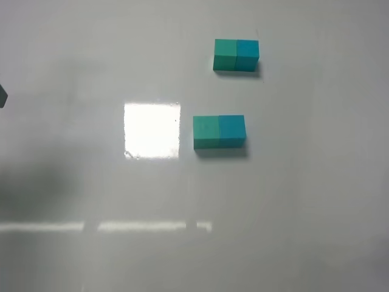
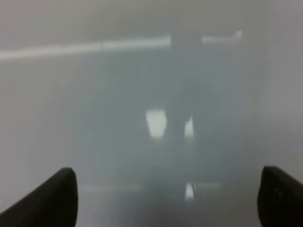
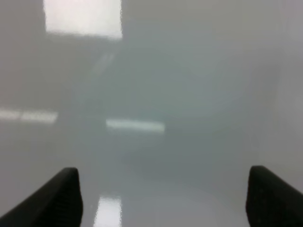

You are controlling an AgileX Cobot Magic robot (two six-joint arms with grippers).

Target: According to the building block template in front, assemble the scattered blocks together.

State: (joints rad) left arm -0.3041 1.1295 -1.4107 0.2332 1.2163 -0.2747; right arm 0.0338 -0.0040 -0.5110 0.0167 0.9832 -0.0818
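Note:
The building block template (image 1: 236,55) lies at the back right of the white table: a teal-green cube on the left joined to a cyan-blue cube on the right. Nearer the middle, the scattered blocks stand side by side and touching, the green cube (image 1: 206,132) on the left and the blue cube (image 1: 232,131) on the right, in the same order as the template. My left gripper (image 2: 168,196) is open and empty over bare table. My right gripper (image 3: 165,191) is open and empty over bare table. Neither wrist view shows any block.
A bright square of glare (image 1: 152,129) lies on the glossy table left of the joined cubes. A small dark part (image 1: 2,95) shows at the left edge of the exterior high view. A dim shadow covers the left front of the table.

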